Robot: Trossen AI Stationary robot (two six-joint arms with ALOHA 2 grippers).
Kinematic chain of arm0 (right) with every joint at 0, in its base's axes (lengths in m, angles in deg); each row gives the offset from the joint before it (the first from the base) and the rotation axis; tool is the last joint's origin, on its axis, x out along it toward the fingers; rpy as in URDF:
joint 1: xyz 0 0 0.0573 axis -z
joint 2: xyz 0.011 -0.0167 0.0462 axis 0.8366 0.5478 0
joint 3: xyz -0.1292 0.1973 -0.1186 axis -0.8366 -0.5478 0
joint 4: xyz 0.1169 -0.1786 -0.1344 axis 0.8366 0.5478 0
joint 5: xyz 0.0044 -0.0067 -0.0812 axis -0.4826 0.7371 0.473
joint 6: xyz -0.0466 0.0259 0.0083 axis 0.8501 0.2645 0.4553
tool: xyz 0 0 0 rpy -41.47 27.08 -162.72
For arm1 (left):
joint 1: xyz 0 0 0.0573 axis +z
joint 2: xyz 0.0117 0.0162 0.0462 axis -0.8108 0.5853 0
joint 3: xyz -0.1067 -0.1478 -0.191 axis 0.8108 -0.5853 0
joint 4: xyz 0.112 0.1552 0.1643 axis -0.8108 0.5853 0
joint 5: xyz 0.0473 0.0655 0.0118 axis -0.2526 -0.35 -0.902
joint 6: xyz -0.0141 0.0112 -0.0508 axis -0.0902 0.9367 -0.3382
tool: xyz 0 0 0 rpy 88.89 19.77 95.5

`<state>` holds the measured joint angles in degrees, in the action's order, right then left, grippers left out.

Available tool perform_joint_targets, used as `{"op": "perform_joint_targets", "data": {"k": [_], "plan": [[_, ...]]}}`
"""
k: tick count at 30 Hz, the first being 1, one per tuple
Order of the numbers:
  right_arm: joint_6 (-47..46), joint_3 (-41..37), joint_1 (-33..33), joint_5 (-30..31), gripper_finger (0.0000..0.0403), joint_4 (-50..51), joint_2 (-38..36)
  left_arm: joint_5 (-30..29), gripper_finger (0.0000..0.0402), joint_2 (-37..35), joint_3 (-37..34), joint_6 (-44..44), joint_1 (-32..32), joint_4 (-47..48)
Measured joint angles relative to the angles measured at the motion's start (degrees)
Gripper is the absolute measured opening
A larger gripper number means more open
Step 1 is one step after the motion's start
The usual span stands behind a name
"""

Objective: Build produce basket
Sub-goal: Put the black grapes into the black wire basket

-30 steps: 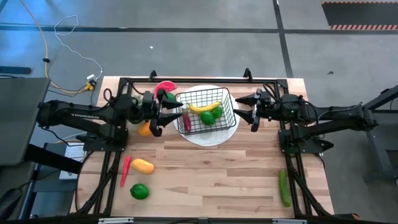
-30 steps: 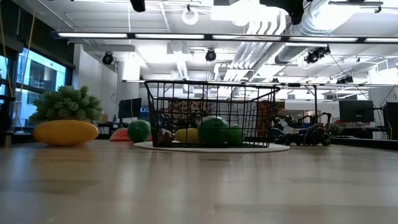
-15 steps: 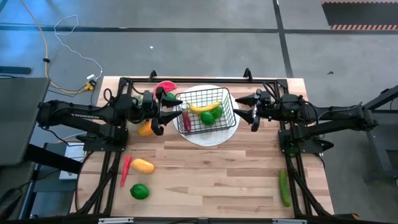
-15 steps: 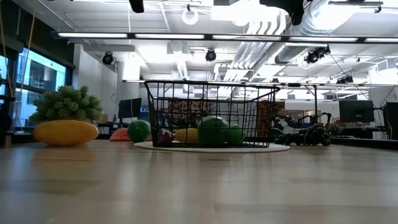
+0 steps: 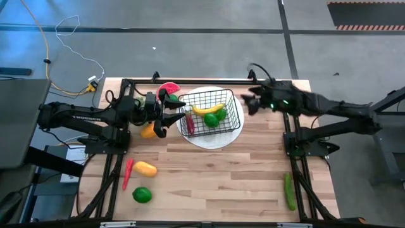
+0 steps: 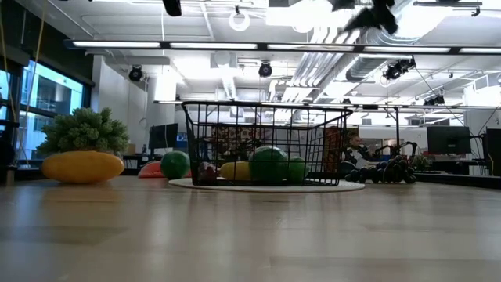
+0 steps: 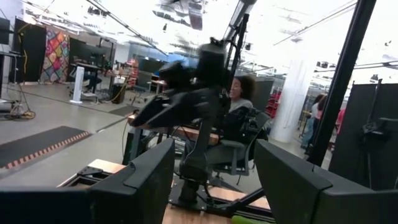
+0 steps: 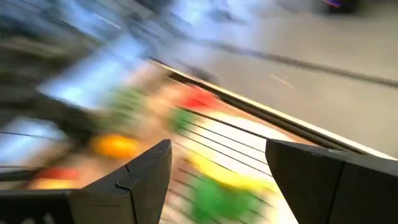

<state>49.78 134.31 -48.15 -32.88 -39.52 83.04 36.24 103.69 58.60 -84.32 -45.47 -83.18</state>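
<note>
The black wire basket [image 5: 210, 113] stands on a round white plate [image 5: 215, 140] at the table's far middle. It holds a yellow banana [image 5: 209, 109], two green limes [image 5: 212, 120] and a red pepper [image 5: 190, 124]. My left gripper [image 5: 172, 117] hovers open just left of the basket, above the table, with nothing between its fingers [image 7: 143, 180]. My right gripper [image 5: 249, 102] hangs open, right of the basket's far corner, fingers [image 8: 143, 174] slanting down toward it. A red watermelon slice [image 5: 168, 88] lies behind the left gripper, and an orange fruit [image 5: 147, 132] lies below the left arm.
Near the left front lie a red pepper [image 5: 128, 172], a yellow-orange fruit [image 5: 145, 168] and a lime [image 5: 142, 194]. A green cucumber [image 5: 289, 190] lies at the right front. Dark grapes [image 6: 391, 171] show right of the basket in the low view. Bare wood spans the table's near middle.
My right gripper has swung toward the table's far edge. It has rolled and tipped from level to slanting down toward the basket, staying open. The left arm and all the produce have kept still.
</note>
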Motion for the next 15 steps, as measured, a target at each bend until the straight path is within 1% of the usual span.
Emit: {"op": "perform_joint_targets", "data": {"k": [2,4,7,9,11,12,15], "plan": [[-1.7,5.2,4.6,1.4,0.0248,12.1,4.3,0.0,0.0211,0.0,0.0,0.0,0.0,0.0],[-1.9,7.8,9.6,1.5,0.0248,22.4,8.1,0.0,0.0211,0.0,0.0,0.0,0.0,0.0],[-4.1,6.9,17.2,1.2,0.0248,31.6,12.8,0.0,0.0211,0.0,0.0,0.0,0.0,0.0],[-5.7,4.5,22.0,2.6,0.0248,36.2,14.2,0.0,0.0211,0.0,0.0,0.0,0.0,0.0],[-9.2,1.2,26.2,3.7,0.0248,36.8,14.5,0.0,0.0211,0.0,0.0,0.0,0.0,0.0],[-10.7,-0.6,28.1,3.3,0.0248,35.8,14.3,0.0,0.0211,0.0,0.0,0.0,0.0,0.0],[-11.8,-6.2,32.6,-2.3,0.0248,27.6,12.7,0.0,0.0211,0.0,0.0,0.0,0.0,0.0]]}}
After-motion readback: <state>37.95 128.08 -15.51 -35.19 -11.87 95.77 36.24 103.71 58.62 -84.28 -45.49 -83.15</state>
